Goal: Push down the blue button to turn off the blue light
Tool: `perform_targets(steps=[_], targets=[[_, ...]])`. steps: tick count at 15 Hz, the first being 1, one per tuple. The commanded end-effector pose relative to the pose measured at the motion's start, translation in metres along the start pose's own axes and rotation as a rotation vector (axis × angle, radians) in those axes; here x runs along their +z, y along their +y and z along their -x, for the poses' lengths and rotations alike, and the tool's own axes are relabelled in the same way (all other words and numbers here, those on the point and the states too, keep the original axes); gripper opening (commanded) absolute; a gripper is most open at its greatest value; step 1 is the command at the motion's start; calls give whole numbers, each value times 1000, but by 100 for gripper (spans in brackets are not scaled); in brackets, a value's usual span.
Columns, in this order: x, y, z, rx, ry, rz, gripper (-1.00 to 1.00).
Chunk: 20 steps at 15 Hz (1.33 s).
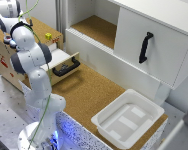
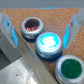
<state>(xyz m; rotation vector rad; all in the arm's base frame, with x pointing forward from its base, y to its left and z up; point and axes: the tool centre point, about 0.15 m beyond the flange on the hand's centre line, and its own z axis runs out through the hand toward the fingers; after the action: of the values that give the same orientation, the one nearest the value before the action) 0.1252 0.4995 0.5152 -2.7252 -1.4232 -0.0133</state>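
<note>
The blue button (image 2: pixel 49 42) shows in the wrist view as a round, metal-rimmed button glowing bright cyan. It sits in a row on a cork surface, between a red button (image 2: pixel 33 26) and a green button (image 2: pixel 70 66). My gripper (image 2: pixel 41 27) is open and hovers above the row. One finger (image 2: pixel 6 27) stands beside the red button and the other finger (image 2: pixel 75 25) is on the far side of the blue one. Nothing is held. In the exterior view the arm (image 1: pixel 31 60) covers the buttons and the gripper.
A white tub (image 1: pixel 128 117) sits on the cork counter (image 1: pixel 89 92) at the exterior view's right. An open drawer with a black handle (image 1: pixel 66 67) juts out beside the arm. A white cabinet door with a black handle (image 1: pixel 145 47) stands behind. A small yellow block (image 1: pixel 48 36) lies on the wooden box.
</note>
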Motion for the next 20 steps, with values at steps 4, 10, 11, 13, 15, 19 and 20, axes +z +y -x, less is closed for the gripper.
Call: perform_targets(steps=[4,10,11,13,15,19,20], targets=[[-16,-8,-49,14,-199,131,-100],[-10,-10,-54,6,-125,147,-100],[-10,-10,-54,9,-110,151,-100],[-5,-12,-60,-19,-118,154,-100],[3,-10,-63,-42,-112,162,-100],[25,-2,-65,-55,-88,152,-100],[30,1,-68,-61,-92,149,-100]])
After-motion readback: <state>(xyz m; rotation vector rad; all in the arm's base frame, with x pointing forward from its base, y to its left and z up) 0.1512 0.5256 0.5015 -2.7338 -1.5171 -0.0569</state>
